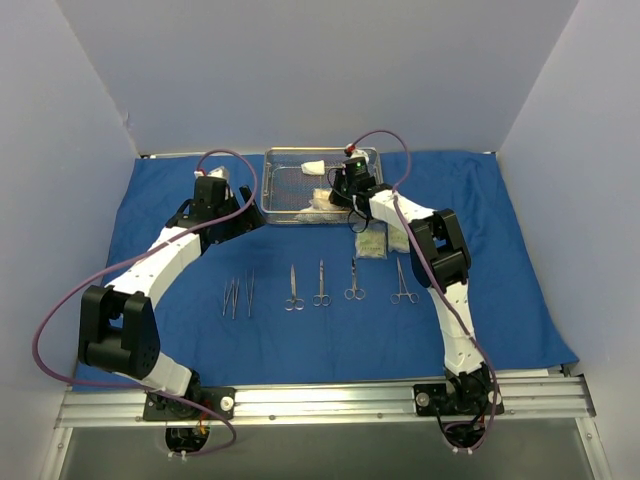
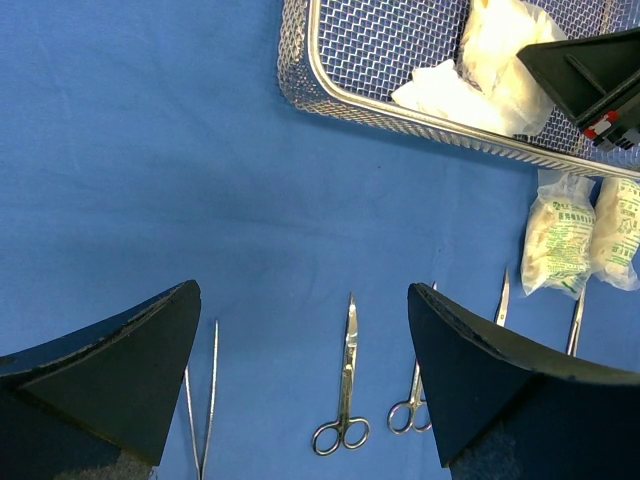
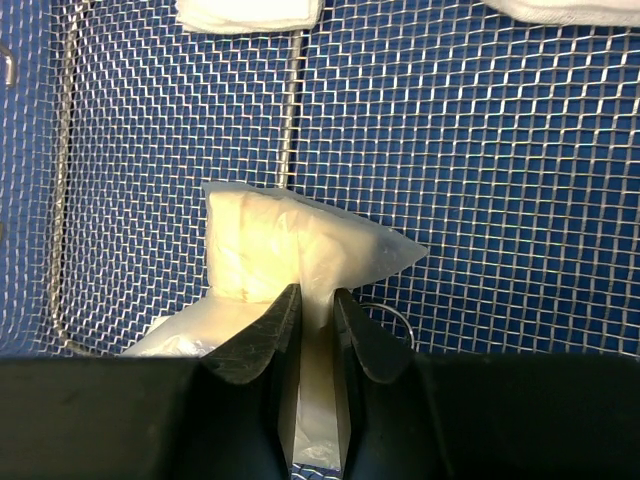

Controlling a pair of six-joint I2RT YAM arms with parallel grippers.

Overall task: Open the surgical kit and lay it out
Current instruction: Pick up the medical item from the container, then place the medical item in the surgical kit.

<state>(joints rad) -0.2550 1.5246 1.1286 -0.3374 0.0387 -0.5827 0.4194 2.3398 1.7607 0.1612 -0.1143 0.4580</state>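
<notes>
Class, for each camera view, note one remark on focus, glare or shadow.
Top external: even light, no harsh shadows on the blue cloth. Left wrist: near fingers dark and soft-edged, scissors sharp. Right wrist: pinched packet glows pale, mesh tray crisp.

A pale back wall (image 1: 300,70) is standing behind everything. A left wall (image 1: 50,200) and a right wall (image 1: 595,150) are closing in the two sides. A shiny metal rail (image 1: 330,400) is running across the front. A grey surface (image 1: 330,452) is showing just below the rail.
</notes>
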